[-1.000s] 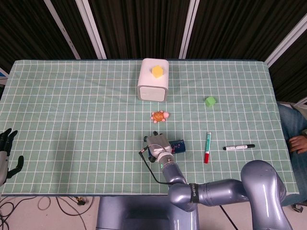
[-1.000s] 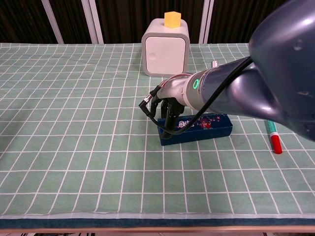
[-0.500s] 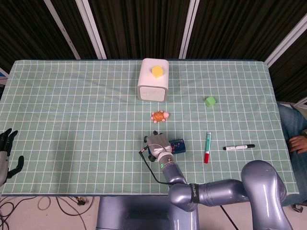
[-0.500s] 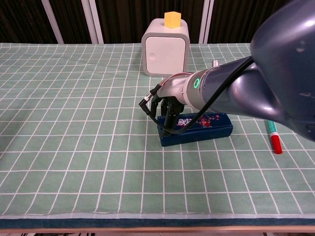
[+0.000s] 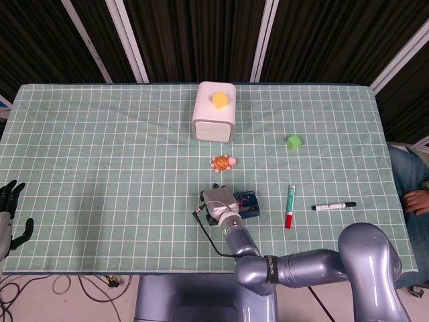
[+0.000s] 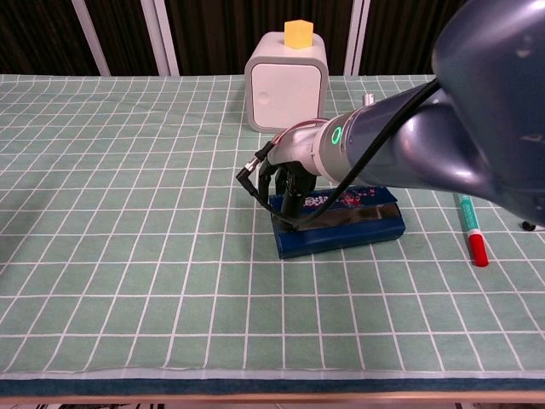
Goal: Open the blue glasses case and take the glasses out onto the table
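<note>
We found the blue glasses case (image 6: pixel 341 223) lying near the front edge of the table (image 5: pixel 100 168), about midway along it, its lid raised a crack where a second earlier it had sat flush. Our right hand (image 6: pixel 289 183) worked at the case's left end, fingers curled down on the lid; whether they truly gripped it or only pressed, we could not tell from either view. Our left hand (image 5: pixel 10 215) hung off the table's left front corner, fingers loosely spread and holding nothing, as before. We judged the case a stiff, light shell with a sprung hinge, apt to skid on the cloth, best taken by the lid's front lip while the base is steadied. The glasses inside, unseen, would be fragile and should be lifted by the frame.
</note>
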Robot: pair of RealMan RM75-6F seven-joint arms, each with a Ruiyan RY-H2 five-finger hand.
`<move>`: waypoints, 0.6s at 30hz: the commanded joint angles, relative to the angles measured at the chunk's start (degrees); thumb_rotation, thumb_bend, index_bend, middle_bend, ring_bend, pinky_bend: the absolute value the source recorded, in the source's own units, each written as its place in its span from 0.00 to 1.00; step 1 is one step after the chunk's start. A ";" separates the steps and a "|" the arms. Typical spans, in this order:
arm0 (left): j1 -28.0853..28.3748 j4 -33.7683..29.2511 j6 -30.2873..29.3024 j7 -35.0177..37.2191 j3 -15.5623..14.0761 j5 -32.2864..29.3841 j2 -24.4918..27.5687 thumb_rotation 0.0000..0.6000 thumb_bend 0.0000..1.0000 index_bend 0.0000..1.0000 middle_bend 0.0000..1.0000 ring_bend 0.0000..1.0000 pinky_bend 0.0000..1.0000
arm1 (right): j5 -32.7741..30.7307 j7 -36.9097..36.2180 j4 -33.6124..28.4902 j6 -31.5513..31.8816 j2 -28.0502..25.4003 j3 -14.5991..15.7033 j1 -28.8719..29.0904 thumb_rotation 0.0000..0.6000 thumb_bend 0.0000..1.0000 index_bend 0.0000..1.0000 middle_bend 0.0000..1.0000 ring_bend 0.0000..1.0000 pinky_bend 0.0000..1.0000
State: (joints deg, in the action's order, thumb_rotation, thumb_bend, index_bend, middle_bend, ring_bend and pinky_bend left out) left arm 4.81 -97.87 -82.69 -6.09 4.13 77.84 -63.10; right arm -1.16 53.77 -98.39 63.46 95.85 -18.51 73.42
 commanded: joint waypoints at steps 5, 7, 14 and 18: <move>0.00 -0.04 0.02 0.11 -0.02 0.06 0.04 1.00 0.46 0.03 0.00 0.00 0.00 | 1.12 0.50 1.54 0.23 0.91 1.11 0.38 1.00 0.53 0.31 0.33 0.13 0.20; 0.02 -0.03 0.04 0.09 -0.03 0.06 0.05 1.00 0.46 0.03 0.00 0.00 0.00 | 1.27 0.74 1.81 0.17 1.10 1.43 0.45 1.00 0.53 0.31 0.32 0.13 0.20; 0.02 -0.11 0.05 0.08 -0.09 0.16 0.06 1.00 0.46 0.03 0.00 0.00 0.00 | 1.86 0.92 3.22 -0.03 2.08 1.92 0.64 1.00 0.50 0.31 0.26 0.12 0.20; 0.02 -0.11 0.05 0.08 -0.11 0.19 0.06 1.00 0.46 0.03 0.00 0.00 0.00 | 2.30 1.08 4.27 0.15 2.99 2.15 0.77 1.00 0.49 0.31 0.24 0.12 0.20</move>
State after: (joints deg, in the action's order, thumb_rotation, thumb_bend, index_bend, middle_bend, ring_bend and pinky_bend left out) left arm 4.83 -97.98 -82.64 -6.02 4.01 78.03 -63.04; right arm 1.05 54.80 -94.25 63.56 98.70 -16.42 74.16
